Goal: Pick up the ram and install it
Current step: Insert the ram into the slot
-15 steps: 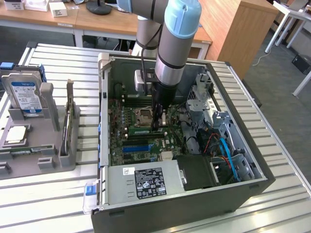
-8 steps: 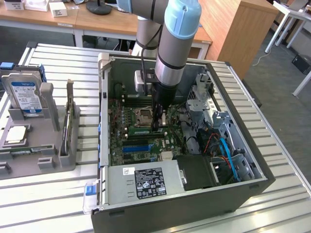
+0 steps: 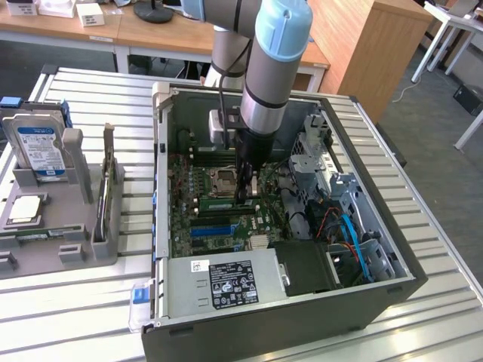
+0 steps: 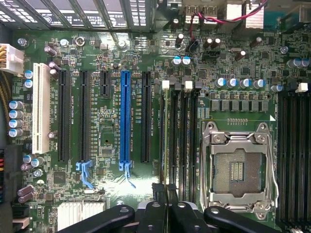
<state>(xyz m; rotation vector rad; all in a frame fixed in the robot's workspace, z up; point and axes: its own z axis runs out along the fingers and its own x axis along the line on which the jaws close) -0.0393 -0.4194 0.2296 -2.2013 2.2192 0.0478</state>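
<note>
Exterior view: your gripper (image 3: 245,194) is reaching straight down into the open computer case (image 3: 264,335), its fingers pinching almost fully closed on the top edge of the ram (image 3: 223,203). The ram is standing on edge over the memory slots (image 4: 181,141), near the middle of the motherboard (image 4: 112,53), just beside the empty processor socket (image 4: 238,170). A blue slot (image 4: 125,116) is lying nearby. The case is sitting mid-table (image 3: 75,309).
</note>
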